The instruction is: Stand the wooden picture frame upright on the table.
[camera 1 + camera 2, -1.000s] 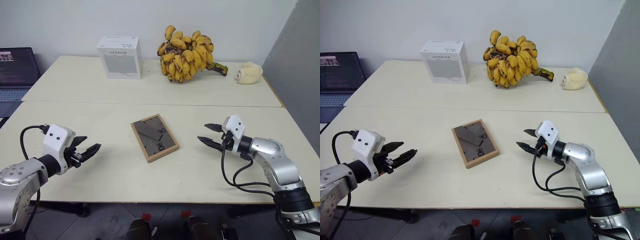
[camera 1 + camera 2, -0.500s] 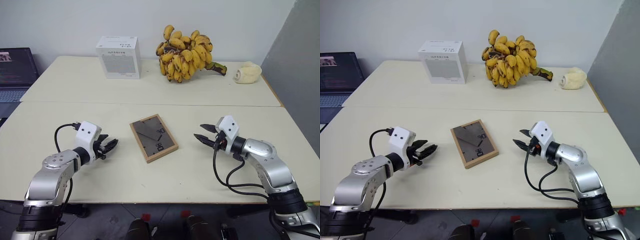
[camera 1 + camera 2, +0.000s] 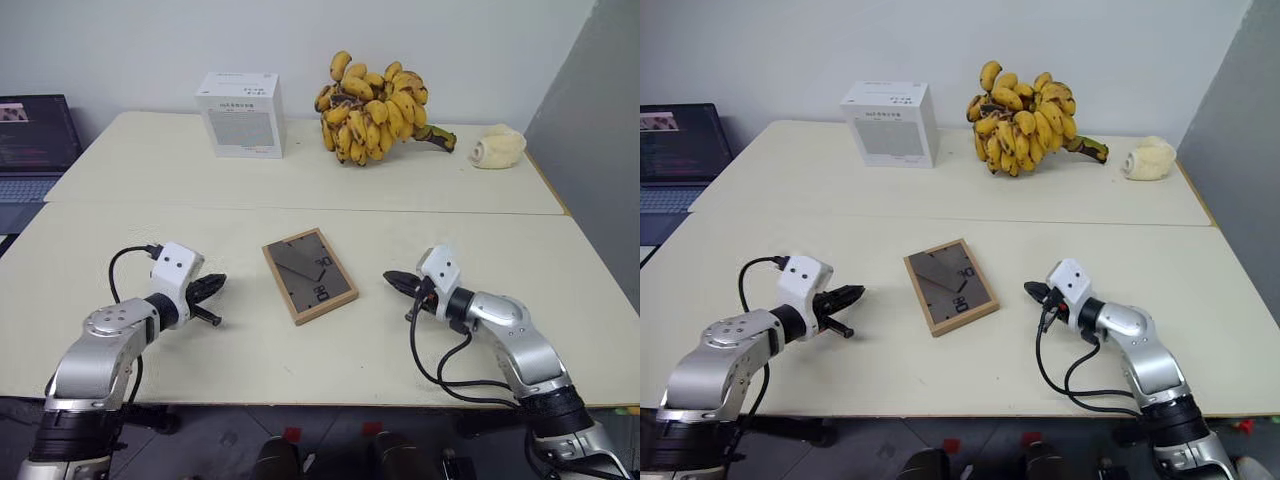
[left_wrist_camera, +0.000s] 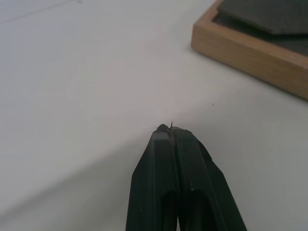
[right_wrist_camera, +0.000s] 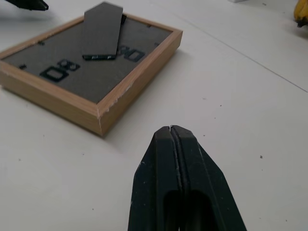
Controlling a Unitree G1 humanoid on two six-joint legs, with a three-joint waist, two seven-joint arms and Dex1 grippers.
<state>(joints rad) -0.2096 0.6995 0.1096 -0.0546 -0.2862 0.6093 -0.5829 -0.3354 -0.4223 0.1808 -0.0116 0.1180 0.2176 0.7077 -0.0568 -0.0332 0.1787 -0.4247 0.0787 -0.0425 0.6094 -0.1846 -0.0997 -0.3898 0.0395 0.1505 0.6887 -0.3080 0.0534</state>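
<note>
The small light-wood picture frame [image 3: 309, 275] lies face-down mid-worktop [image 3: 420, 185], grey back and stand flap upward, apparently untouched. Left gripper [image 3: 212, 286] and right gripper [image 3: 393, 279] flank it, both pressed together, empty. Standing remains.

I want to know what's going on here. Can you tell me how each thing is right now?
Picture frame: lying flat on the table, back side up, stand flap folded.
Left tool: shut, holding nothing.
Right tool: shut, holding nothing.
Box: standing upright.
Laptop: open, screen on.
</note>
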